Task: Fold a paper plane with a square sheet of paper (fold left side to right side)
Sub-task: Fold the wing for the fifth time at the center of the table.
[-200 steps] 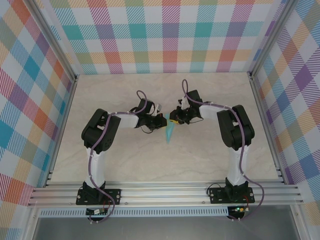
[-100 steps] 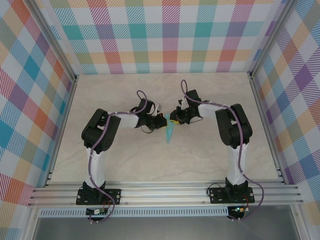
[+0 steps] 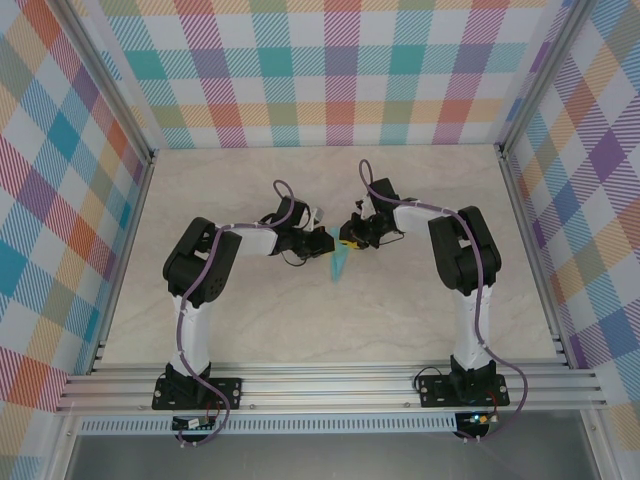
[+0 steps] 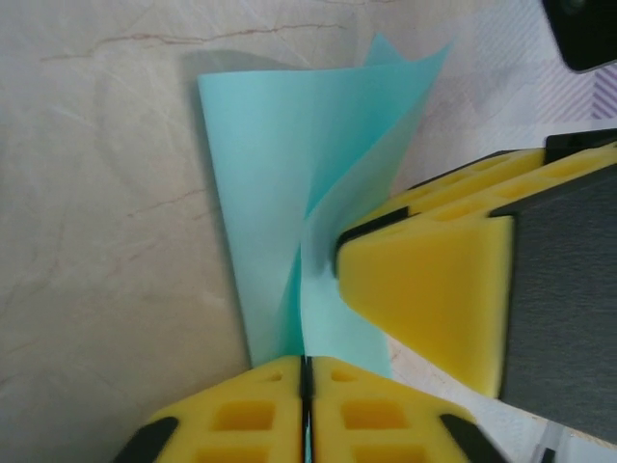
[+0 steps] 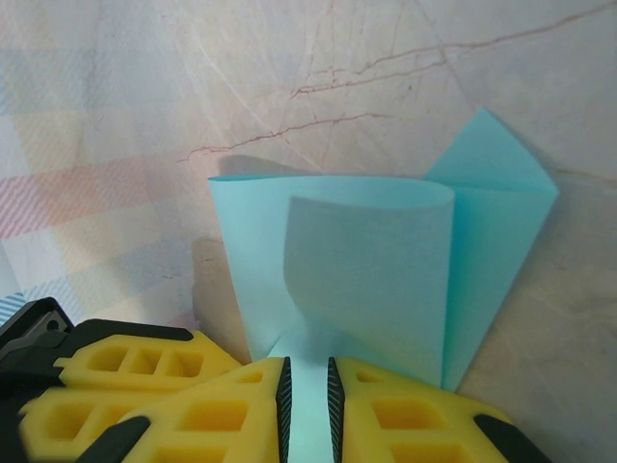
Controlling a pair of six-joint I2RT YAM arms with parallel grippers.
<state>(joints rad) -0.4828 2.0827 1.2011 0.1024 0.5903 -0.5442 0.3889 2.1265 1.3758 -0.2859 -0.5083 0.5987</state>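
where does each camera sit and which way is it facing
top external: above and behind the arms, looking down on the table; both arms whole, left fingers and right fingers meet at the turquoise paper.
left wrist: on the left arm, looking past its own fingers at the paper; one of the right fingers intrudes.
right wrist: on the right arm, looking past its own fingers at the paper.
shared: both wrist views see that pinched paper.

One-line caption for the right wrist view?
Right end effector holds its fingers parted at the folded turquoise paper, marbled tabletop behind.
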